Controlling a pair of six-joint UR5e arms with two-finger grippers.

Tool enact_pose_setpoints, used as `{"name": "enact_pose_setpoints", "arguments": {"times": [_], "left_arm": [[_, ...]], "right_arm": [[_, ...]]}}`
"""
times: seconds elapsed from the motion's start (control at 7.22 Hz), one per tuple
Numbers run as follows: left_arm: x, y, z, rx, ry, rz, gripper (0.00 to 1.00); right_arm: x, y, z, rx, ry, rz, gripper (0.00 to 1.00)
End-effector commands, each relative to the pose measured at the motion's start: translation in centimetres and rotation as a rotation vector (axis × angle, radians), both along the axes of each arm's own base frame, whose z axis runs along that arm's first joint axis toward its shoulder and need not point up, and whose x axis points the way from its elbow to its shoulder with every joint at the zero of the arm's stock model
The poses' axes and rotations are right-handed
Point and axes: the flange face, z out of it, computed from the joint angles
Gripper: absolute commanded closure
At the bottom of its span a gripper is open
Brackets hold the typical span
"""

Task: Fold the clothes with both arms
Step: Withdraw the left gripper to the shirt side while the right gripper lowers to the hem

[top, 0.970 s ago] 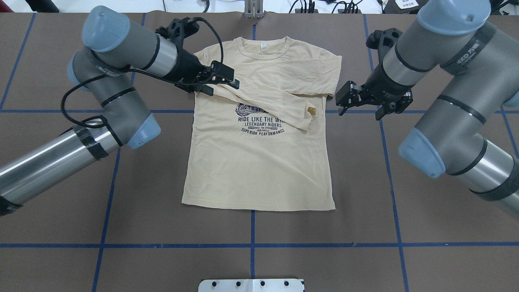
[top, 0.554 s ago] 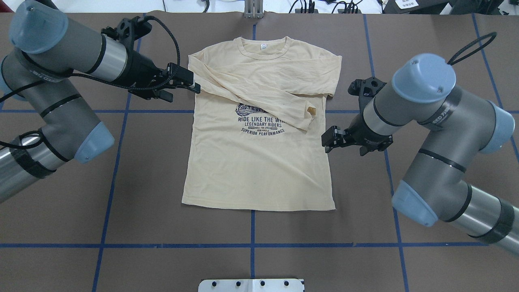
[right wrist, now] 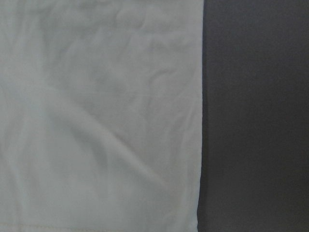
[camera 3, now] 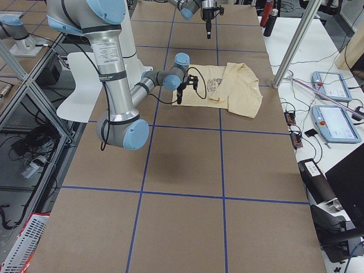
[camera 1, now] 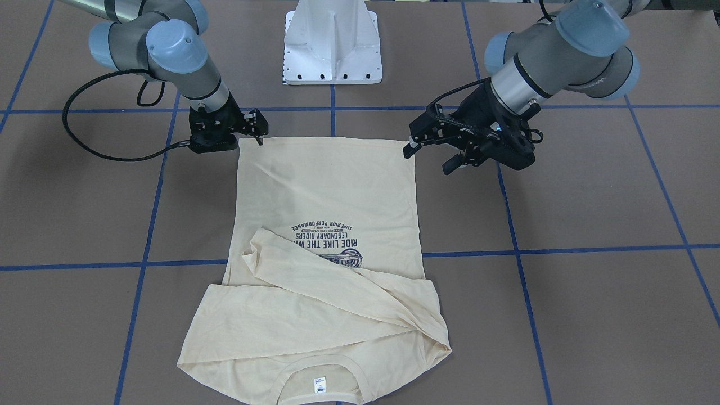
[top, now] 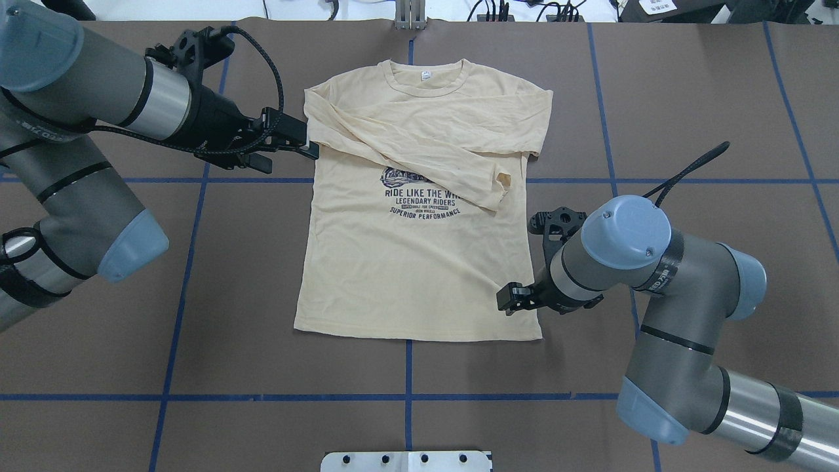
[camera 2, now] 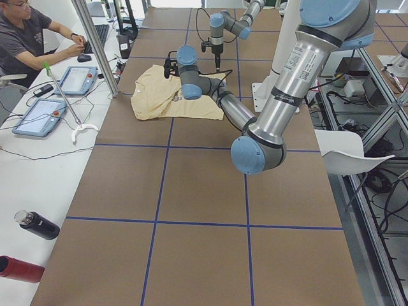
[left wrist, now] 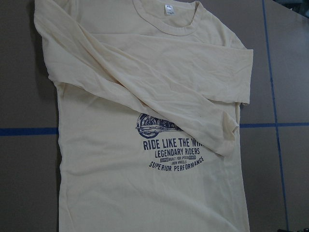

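Observation:
The cream-yellow shirt (top: 419, 262) lies flat and face up, collar at the far side, with both sleeves folded across its chest. In the overhead view my left gripper (top: 309, 141) is open and empty beside the left shoulder. In the front-facing view this left gripper (camera 1: 426, 160) stands open by a hem corner of the shirt (camera 1: 326, 185). My right gripper (top: 505, 305) is at the shirt's right edge just above the hem, open as far as I can see, also visible as the right gripper (camera 1: 242, 135). The right wrist view shows only the shirt's edge (right wrist: 96, 121).
The white pedestal base (camera 1: 332, 50) stands behind the hem. Blue tape lines (top: 406, 396) cross the brown table. In the exterior left view a person (camera 2: 32, 38) sits at a side desk with tablets (camera 2: 76, 80) and bottles (camera 2: 35, 224).
My left gripper pulled back off the folded sleeve to the shirt's left shoulder edge. My right arm swung toward the robot along the shirt's right side, from the sleeve down to the hem corner.

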Motion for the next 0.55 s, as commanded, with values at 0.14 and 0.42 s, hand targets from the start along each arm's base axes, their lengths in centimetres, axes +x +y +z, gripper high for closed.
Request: {"name": "enact_pose_setpoints", "arguments": {"times": [0.14, 0.42], "left_arm": [[0.0, -0.1, 0.1, -0.004, -0.004, -0.002, 0.00], [0.8, 0.1, 0.3, -0.009, -0.022, -0.021, 0.00]], "right_arm": [[-2.1, 1.5, 0.5, -0.020, 0.023, -0.028, 0.08], [-2.9, 1.7, 1.6, -0.030, 0.044, -0.036, 0.10]]}}
